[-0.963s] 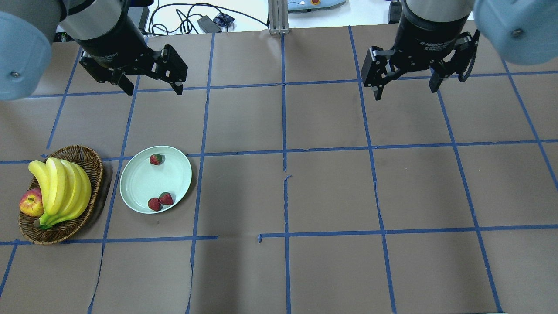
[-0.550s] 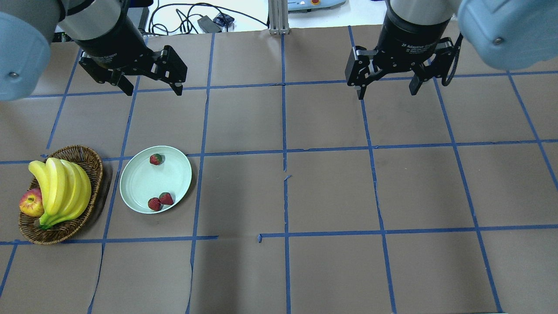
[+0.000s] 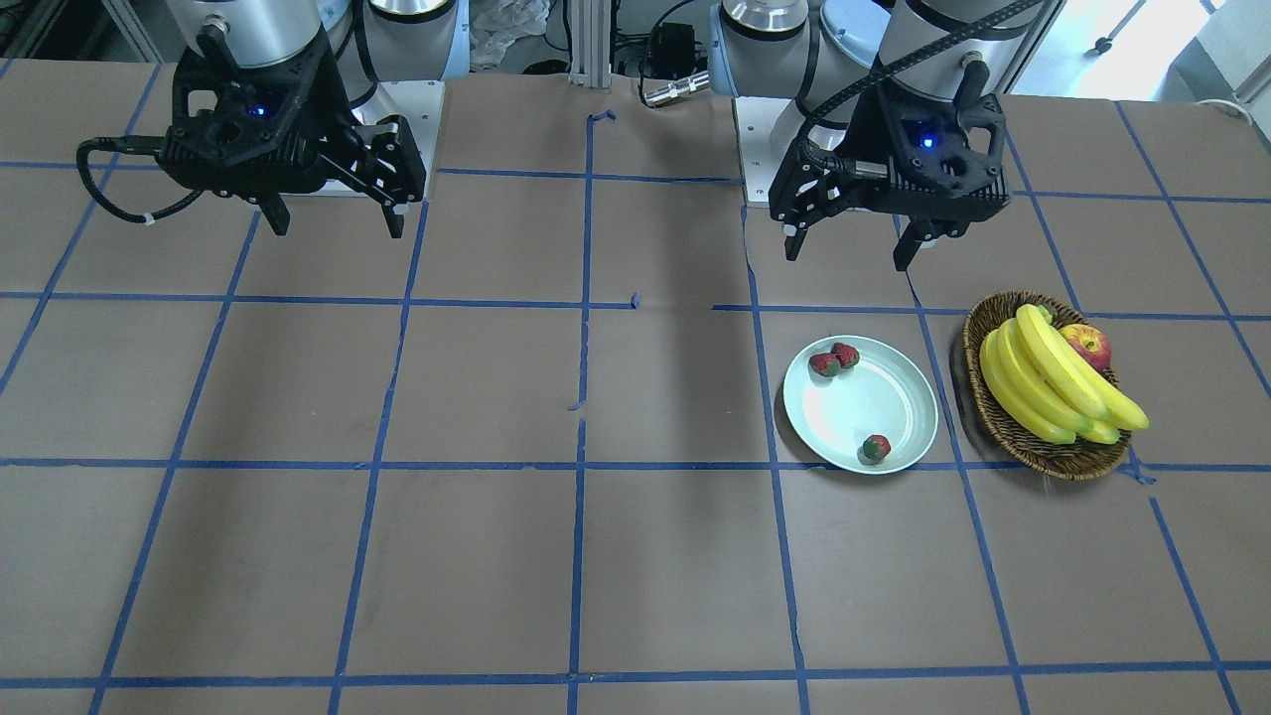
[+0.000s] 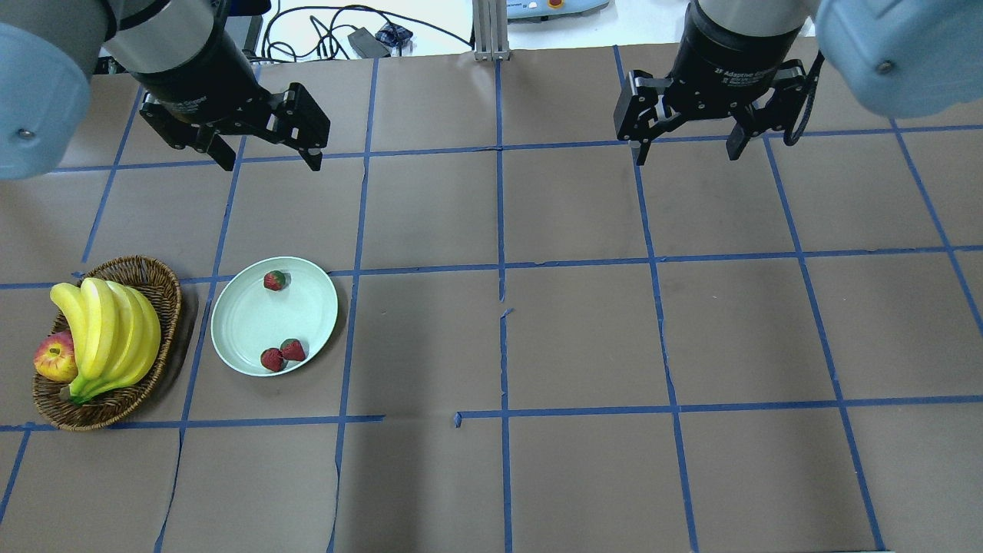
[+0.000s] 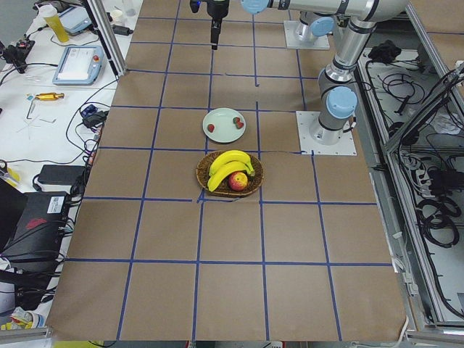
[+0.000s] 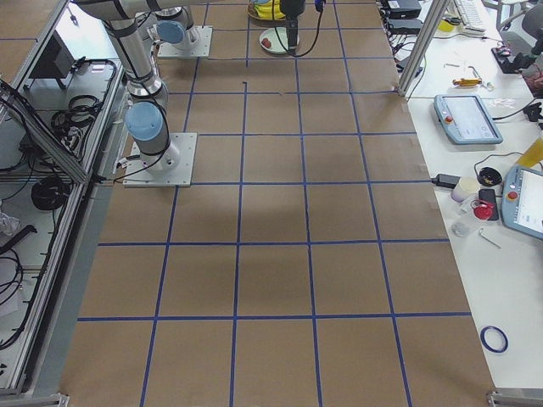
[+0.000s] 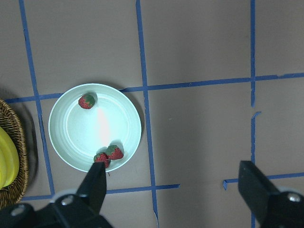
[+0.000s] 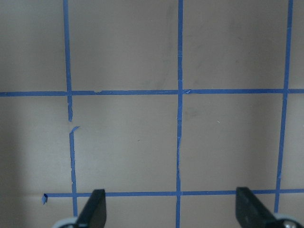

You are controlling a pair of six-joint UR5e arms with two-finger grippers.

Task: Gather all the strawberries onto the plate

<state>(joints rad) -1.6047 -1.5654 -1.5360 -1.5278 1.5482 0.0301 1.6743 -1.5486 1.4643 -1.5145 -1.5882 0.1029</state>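
Observation:
Three strawberries lie on the pale mint plate (image 4: 249, 319) at the left of the table: one (image 4: 275, 280) at its far rim, two (image 4: 271, 359) (image 4: 292, 350) touching at its near rim. The left wrist view shows the plate (image 7: 99, 126) and the pair of strawberries (image 7: 114, 152) too. My left gripper (image 4: 272, 163) is open and empty, high above the table behind the plate. My right gripper (image 4: 686, 157) is open and empty, high over the bare table on the right; only taped paper shows between its fingers (image 8: 95, 206).
A brown wicker basket (image 4: 157, 278) with a bunch of bananas (image 4: 107, 334) and a red-yellow apple (image 4: 54, 359) stands just left of the plate. The table is covered in brown paper with a blue tape grid. Cables and devices lie beyond its far edge.
My right gripper has shifted to the left, staying open and empty. The left gripper, the plate and the strawberries have not moved.

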